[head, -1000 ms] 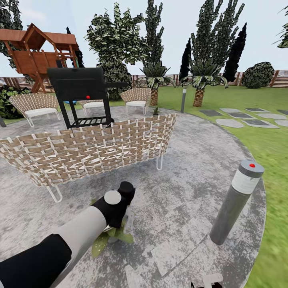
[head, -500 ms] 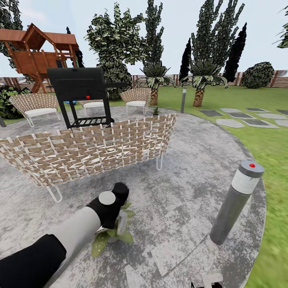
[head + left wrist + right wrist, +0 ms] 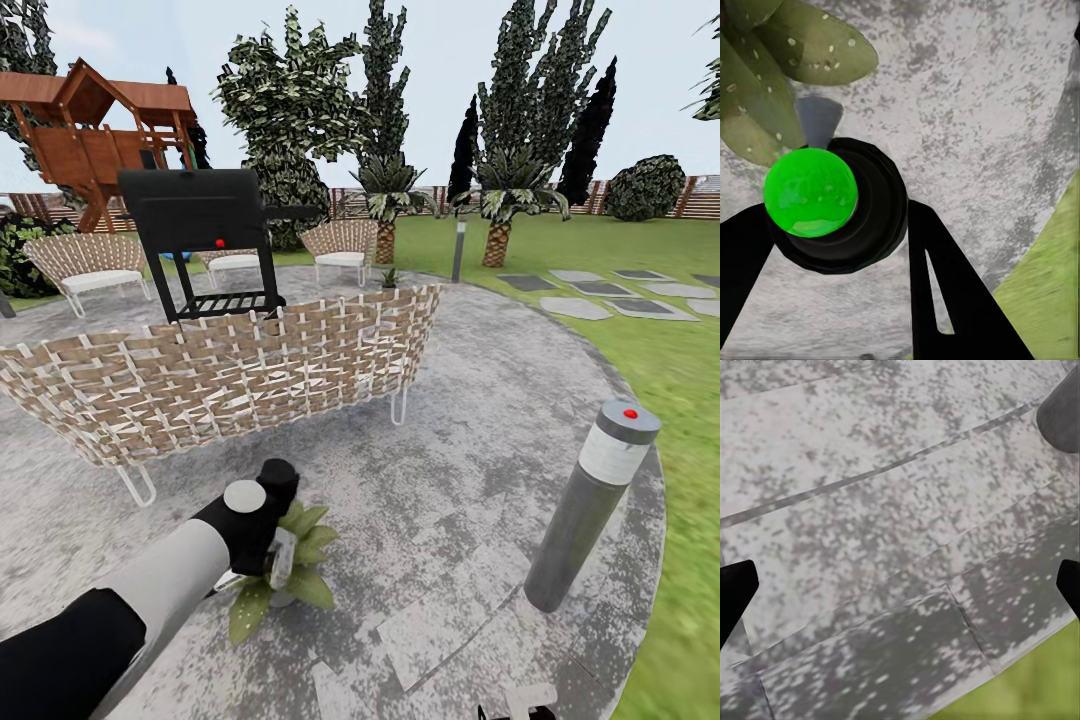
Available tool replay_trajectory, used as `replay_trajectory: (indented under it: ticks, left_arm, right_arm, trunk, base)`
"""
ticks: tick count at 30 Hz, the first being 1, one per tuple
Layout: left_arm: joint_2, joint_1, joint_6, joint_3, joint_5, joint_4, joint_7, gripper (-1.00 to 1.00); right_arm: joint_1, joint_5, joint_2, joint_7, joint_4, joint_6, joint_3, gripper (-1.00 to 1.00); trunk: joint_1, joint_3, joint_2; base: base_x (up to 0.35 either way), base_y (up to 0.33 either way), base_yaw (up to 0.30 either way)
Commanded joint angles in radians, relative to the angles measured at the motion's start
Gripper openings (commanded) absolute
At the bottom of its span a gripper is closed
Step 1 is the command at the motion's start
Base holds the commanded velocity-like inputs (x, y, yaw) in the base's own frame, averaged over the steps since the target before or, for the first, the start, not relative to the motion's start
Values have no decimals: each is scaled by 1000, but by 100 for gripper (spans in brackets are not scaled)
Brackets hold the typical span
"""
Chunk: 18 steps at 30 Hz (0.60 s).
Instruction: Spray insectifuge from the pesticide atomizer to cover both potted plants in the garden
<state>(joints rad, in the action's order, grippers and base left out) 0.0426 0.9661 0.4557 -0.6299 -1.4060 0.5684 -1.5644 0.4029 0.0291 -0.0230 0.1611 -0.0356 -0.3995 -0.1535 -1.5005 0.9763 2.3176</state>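
Atomizer (image 3: 825, 206) clamped in left gripper (image 3: 832, 247) over one potted plant (image 3: 290, 560); right gripper (image 3: 900, 585) spread

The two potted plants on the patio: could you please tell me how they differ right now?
The near potted plant lies under the left tool, which holds the pesticide atomizer over its broad speckled leaves. The far potted plant stands beyond the wicker sofa, looking tiny and unattended. Both sit on the stone patio.
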Motion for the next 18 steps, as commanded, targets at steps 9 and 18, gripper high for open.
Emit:
replay_trajectory:
  ticks: [9, 18]
  left_arm:
    - [-31, -11, 11, 33, -4, 6, -6, -100]
    - [21, -21, 12, 35, -4, 14, -6, -100]
  right_arm:
    - [0, 3, 0, 8, 1, -1, -8, 100]
    - [0, 3, 0, 8, 1, -1, -8, 100]
  trunk:
    - [0, 1, 0]
    - [0, 1, 0]
  base:
    - [0, 0, 0]
    - [0, 0, 135]
